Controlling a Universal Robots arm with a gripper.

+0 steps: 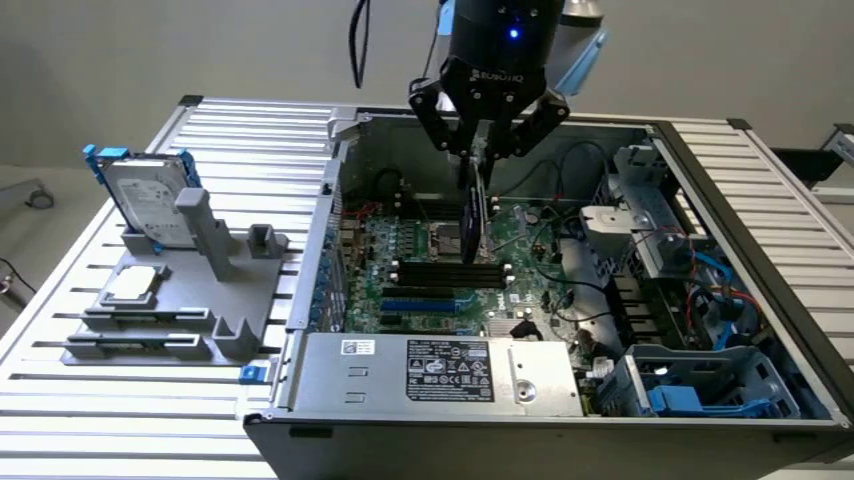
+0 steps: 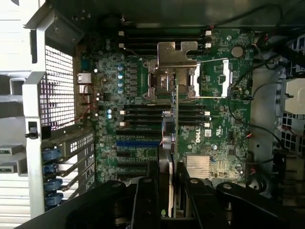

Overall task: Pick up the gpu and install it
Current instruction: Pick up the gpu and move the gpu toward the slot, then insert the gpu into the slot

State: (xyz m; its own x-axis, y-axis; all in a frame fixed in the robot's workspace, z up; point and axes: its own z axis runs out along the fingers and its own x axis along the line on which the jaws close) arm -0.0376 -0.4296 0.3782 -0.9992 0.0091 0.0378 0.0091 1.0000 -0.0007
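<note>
Black fingers (image 1: 443, 128) clench the thin green gpu card (image 1: 473, 215); if tilted, it could bump the big green motherboard (image 1: 400, 250) below them.

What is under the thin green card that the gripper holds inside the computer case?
The large green motherboard, with black memory slots and a silver processor bracket. The thin green card covers the strip directly below its edge.

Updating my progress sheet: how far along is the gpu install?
Done: the gpu is picked up, the jaws of the gripper closed on it. In hand: it hangs on edge above the motherboard. Left: it is not yet seated in a slot.
</note>
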